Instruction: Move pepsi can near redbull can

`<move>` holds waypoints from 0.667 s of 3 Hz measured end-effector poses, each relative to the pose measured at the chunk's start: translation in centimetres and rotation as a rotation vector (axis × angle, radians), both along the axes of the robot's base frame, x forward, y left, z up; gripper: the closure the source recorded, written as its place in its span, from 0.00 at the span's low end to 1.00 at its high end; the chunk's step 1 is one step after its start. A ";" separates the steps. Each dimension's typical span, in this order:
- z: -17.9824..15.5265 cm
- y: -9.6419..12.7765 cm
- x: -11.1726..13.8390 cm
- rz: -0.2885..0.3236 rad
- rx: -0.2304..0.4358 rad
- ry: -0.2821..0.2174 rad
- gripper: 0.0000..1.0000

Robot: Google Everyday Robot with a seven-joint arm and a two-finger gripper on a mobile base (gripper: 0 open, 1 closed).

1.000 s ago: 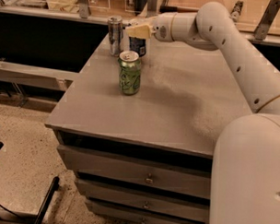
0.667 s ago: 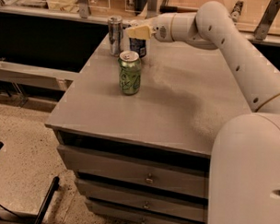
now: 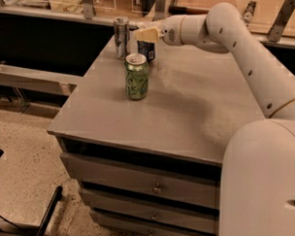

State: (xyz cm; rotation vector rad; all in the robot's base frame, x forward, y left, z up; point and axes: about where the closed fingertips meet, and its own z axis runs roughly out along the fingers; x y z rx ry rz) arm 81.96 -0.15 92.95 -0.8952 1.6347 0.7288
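The pepsi can [image 3: 147, 51], dark blue, stands upright at the far left of the grey table [image 3: 186, 111]. Its top is hidden by my gripper [image 3: 146, 35], which sits right over it at the end of the white arm reaching in from the right. The redbull can [image 3: 121, 37], slim and silver-grey, stands upright just left of the pepsi can, a small gap apart.
A green can [image 3: 137, 77] stands upright in front of the pepsi can, nearer the camera. The table has drawers [image 3: 154, 188] below its front edge. A dark counter and metal rails run behind and to the left.
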 end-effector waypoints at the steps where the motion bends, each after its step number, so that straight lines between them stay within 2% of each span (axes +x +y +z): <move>1: -0.1 0.3 0.0 0.004 0.000 0.002 0.12; 2: -0.2 0.3 -0.2 0.017 0.008 0.006 0.00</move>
